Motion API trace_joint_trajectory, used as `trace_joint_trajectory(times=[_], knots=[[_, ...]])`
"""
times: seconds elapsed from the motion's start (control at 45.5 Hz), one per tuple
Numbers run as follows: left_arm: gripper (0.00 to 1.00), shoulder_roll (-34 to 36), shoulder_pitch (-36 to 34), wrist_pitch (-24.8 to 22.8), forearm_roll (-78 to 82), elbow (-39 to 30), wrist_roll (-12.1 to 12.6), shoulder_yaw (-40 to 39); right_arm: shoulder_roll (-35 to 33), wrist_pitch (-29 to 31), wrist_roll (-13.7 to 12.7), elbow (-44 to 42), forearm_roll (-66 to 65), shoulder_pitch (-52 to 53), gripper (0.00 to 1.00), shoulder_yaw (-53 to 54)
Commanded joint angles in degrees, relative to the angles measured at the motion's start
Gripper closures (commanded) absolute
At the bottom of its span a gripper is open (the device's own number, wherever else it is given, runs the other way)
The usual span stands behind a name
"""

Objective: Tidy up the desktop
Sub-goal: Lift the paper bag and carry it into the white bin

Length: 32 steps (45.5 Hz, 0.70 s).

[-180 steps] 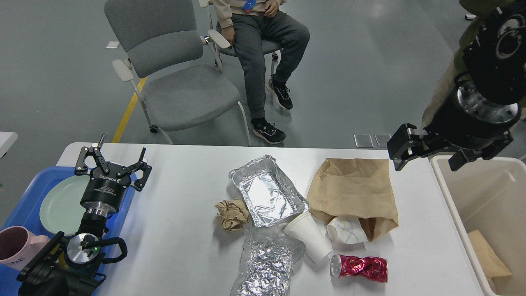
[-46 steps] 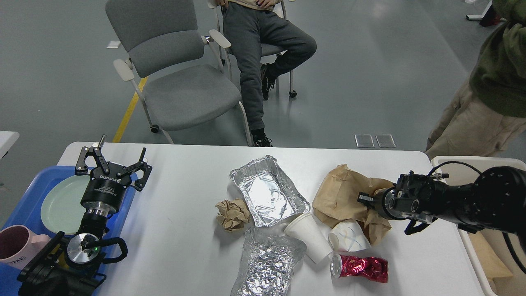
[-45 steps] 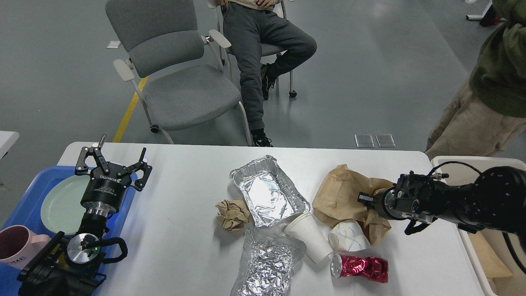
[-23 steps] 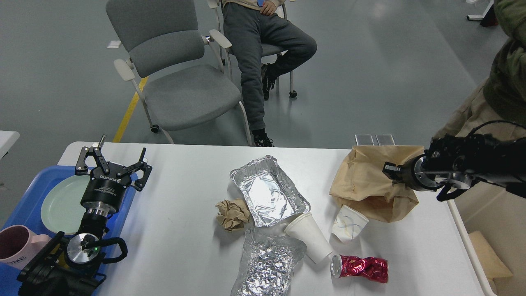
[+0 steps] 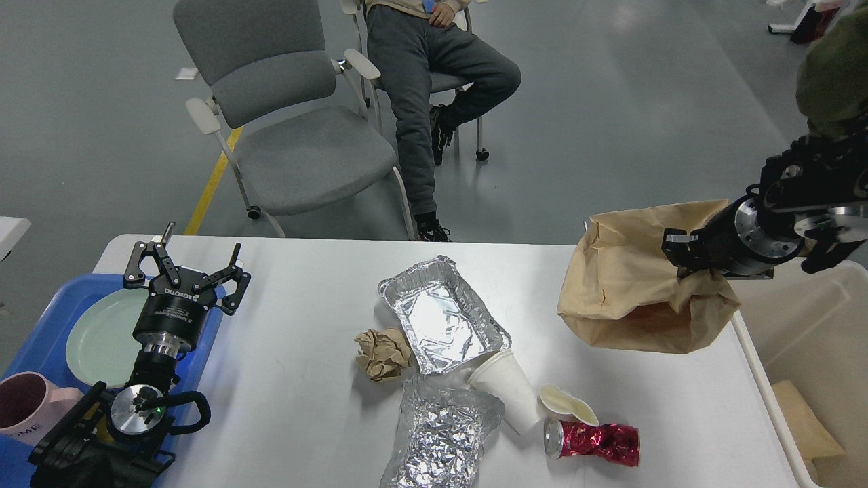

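Observation:
The white desktop (image 5: 298, 379) carries litter: a foil tray (image 5: 441, 315), a crumpled foil sheet (image 5: 441, 434), a crumpled paper ball (image 5: 382, 354), a white paper cup (image 5: 507, 391), a squashed paper cup (image 5: 568, 405) and a crushed red can (image 5: 594, 440). My right gripper (image 5: 685, 261) is shut on a brown paper bag (image 5: 630, 285) and holds it in the air above the desktop's right end. My left gripper (image 5: 183, 268) is open and empty, over the far edge of the blue tray (image 5: 47, 335).
A beige bin (image 5: 814, 352) stands right of the desktop with brown paper inside. The blue tray holds a green plate (image 5: 98, 335) and a pink mug (image 5: 27, 407). A grey chair (image 5: 291, 129), a seated person (image 5: 434, 74) and a standing person (image 5: 834, 74) are beyond the desktop.
My right gripper came down, closed on the paper bag and lifted it up and to the right. The squashed cup it uncovered tipped over by the can. The left arm has not moved.

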Motion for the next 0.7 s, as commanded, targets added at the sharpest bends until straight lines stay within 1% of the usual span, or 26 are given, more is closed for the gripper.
trace_joint_trajectory(times=[0.0,0.22,0.439,0.571,0.681], knots=[[0.03,0.0,0.0,0.0,0.0,0.0,0.0,0.0,-0.88,3.76,-0.21,3.38,-0.16,5.28,1.0,-0.88],[0.03,0.0,0.0,0.0,0.0,0.0,0.0,0.0,-1.15,4.2,-0.56,5.14,-0.07,7.39,1.0,-1.5],[0.03,0.08,0.0,-0.09,0.0,0.0,-0.09,0.0,-3.26,3.5,-0.47,4.71,0.28,7.83,1.0,-6.06],[0.03,0.0,0.0,0.0,0.0,0.0,-0.09,0.0,-9.05,3.41,-0.47,1.28,0.2,7.22,1.0,-10.72],[0.03,0.08,0.0,0.0,0.0,0.0,-0.09,0.0,-15.9,3.94,-0.47,-5.56,-0.16,4.06,1.0,-13.36]])
